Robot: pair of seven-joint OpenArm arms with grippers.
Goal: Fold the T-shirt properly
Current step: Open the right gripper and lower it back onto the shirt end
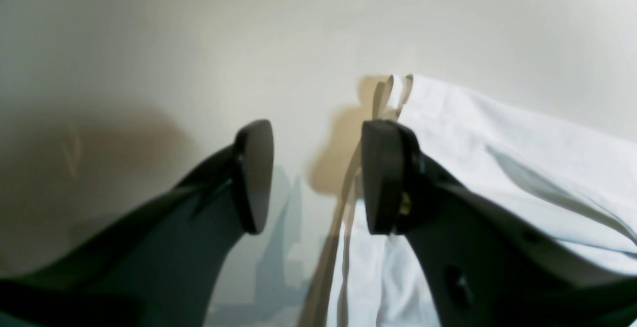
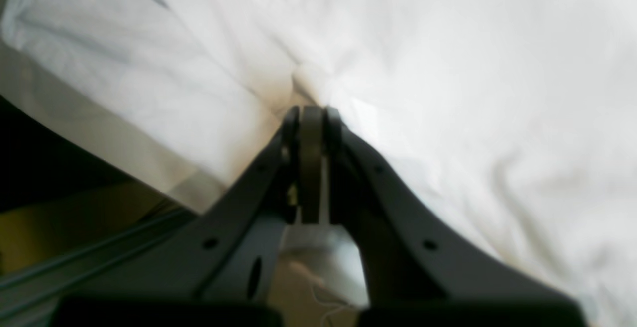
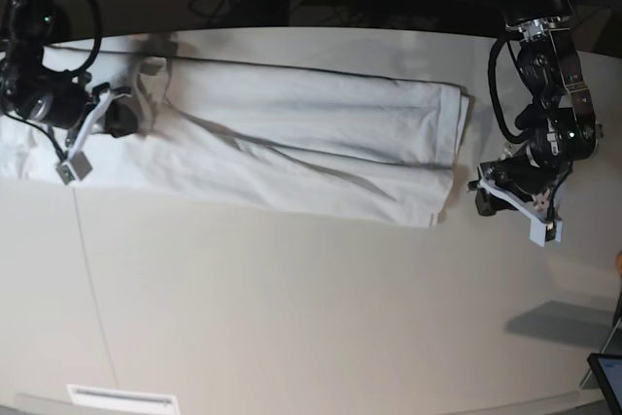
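Looking at: your base view from the near table edge to the far one, then both wrist views.
Near table: off-white tabletop (image 3: 292, 318), bare cloth-free surface in front of you, one thin seam line running down its left part.
T-shirt (image 3: 292, 133): white, lying flat as a long band across the far half of the table, folded lengthwise. Your base view's right end is a squared stack of layers; the left end runs on under the arm there.
Left gripper (image 3: 483, 199): sits on your base view's right, just beside the shirt's right end, well above the table. Its wrist view shows the gripper (image 1: 316, 177) with jaws standing apart, bare tabletop in the gap, nothing between the pads. The shirt's layered edge (image 1: 497, 133) lies to the right of the right finger, which overlaps it in the picture; contact you can't confirm.
Right gripper (image 3: 126, 116): at your base view's left, raised over the shirt's left end. Its wrist view shows the gripper (image 2: 312, 113) with pads pressed together on a pinched ridge of the white cloth (image 2: 448, 93); creases fan out from the pinch point.
Far side: dark floor, cables and a blue object behind the table's far edge; detail too dim to read.
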